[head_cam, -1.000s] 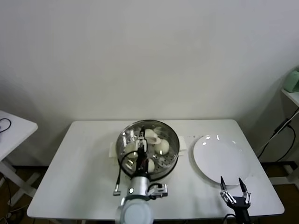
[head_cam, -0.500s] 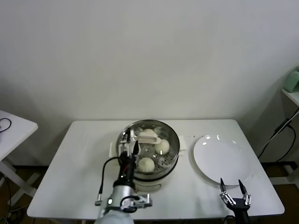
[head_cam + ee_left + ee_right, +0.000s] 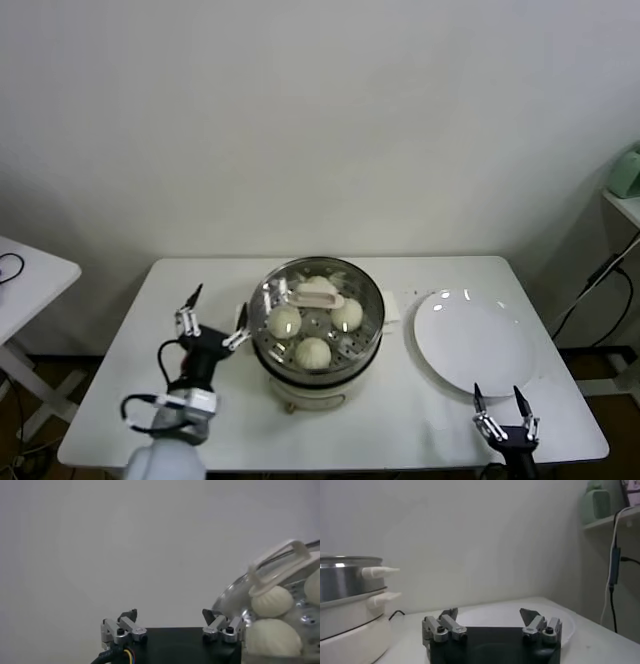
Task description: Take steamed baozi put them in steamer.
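Note:
The steel steamer (image 3: 372,330) stands mid-table on its cream base (image 3: 310,392). Several white baozi lie inside it, among them one at the left (image 3: 285,322), one at the right (image 3: 347,314) and one at the front (image 3: 313,352). A clear glass lid with a cream handle (image 3: 320,297) rests over them. My left gripper (image 3: 218,305) hangs open just left of the steamer, holding nothing. The left wrist view shows its open fingers (image 3: 170,614) beside the lid handle (image 3: 277,562) and baozi (image 3: 272,636). My right gripper (image 3: 497,392) is open and idle at the front right.
A flat white plate (image 3: 470,340) with nothing on it lies right of the steamer, just beyond my right gripper (image 3: 488,612). The steamer's side handles (image 3: 379,572) stick out to its left and right. A small side table (image 3: 25,275) stands far left, a shelf (image 3: 625,200) and cables far right.
My left gripper has drawn back from above the steamer and swung out to its left, still open. The lid stays on the steamer. The right arm has not moved.

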### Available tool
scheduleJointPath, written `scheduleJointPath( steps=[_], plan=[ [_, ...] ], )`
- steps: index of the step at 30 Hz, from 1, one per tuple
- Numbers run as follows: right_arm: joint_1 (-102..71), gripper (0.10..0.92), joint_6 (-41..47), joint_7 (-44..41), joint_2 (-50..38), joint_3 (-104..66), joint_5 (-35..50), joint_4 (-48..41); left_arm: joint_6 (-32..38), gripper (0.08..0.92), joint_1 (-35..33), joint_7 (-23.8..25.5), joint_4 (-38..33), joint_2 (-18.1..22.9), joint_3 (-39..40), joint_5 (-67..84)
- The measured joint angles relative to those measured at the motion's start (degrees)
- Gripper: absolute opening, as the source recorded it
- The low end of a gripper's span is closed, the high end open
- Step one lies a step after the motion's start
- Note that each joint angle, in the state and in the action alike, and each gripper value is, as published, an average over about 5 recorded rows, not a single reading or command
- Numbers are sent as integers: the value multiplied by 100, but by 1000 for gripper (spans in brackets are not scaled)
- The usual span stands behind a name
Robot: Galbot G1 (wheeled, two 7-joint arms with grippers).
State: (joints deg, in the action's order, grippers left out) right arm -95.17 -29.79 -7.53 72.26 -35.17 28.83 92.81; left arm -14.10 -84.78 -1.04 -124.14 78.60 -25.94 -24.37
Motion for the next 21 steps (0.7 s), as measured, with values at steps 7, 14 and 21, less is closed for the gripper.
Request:
scheduleJointPath(
  steps=[7, 14, 21],
  plan=[
    [5, 823, -1, 29, 8, 2, -98, 19, 751, 823, -317, 478, 439, 44, -865, 2285],
    [2, 823, 0, 49, 4, 43, -208, 25, 1647, 823, -533, 756, 981, 93, -1295, 3498],
    [4, 823, -4, 50, -10, 57, -253, 31, 2322, 823, -647, 893, 1458, 109, -1535, 4019]
  ],
)
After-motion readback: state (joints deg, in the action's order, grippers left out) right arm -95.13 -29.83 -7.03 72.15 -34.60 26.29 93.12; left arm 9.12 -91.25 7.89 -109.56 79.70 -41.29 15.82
